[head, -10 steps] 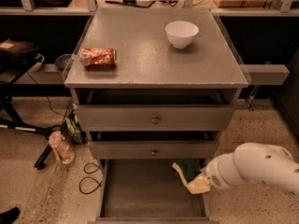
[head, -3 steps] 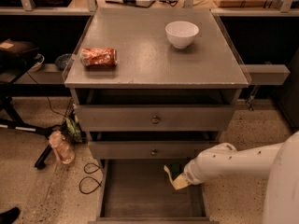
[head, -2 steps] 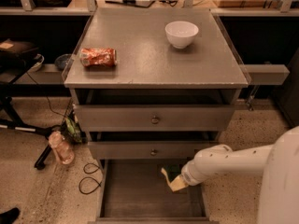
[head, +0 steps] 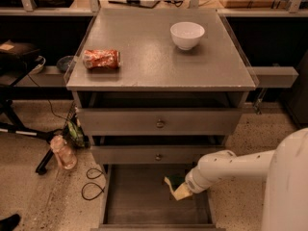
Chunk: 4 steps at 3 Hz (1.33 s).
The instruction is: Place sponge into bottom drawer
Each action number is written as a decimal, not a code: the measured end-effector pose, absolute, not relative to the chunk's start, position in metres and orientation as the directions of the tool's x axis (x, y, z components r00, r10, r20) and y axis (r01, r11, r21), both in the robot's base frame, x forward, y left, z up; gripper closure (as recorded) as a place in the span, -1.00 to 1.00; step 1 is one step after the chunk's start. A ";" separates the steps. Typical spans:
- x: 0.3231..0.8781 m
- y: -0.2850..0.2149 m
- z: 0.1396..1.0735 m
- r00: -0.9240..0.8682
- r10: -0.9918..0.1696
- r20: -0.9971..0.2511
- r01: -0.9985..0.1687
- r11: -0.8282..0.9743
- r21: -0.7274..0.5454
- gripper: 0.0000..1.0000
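The bottom drawer is pulled open under the grey cabinet, a wide flat tray with low sides. My white arm reaches in from the right, and the gripper is over the drawer's right part. The sponge, dark green, sits between the gripper's pale yellow fingers, just above the drawer floor. One finger is in view, bent around the sponge.
On the cabinet top stand a white bowl at the back right and an orange-red can at the left. Two shallower drawers with round knobs are closed above. A plastic bottle, cables and a chair base lie on the floor at the left.
The arm has moved left and deeper over the open bottom drawer, carrying the sponge with it. In the last second it has barely shifted. Bowl and can have not moved.
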<state>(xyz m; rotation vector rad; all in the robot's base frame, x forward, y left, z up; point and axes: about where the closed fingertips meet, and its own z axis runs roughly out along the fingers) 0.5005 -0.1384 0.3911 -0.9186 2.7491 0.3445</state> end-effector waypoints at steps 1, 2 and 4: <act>0.502 -0.136 0.387 -0.759 -0.577 -0.301 -0.639 0.749 0.176 1.00; 0.505 -0.135 0.372 -0.742 -0.581 -0.335 -0.664 0.707 0.245 1.00; 0.515 -0.141 0.338 -0.723 -0.602 -0.337 -0.688 0.672 0.274 1.00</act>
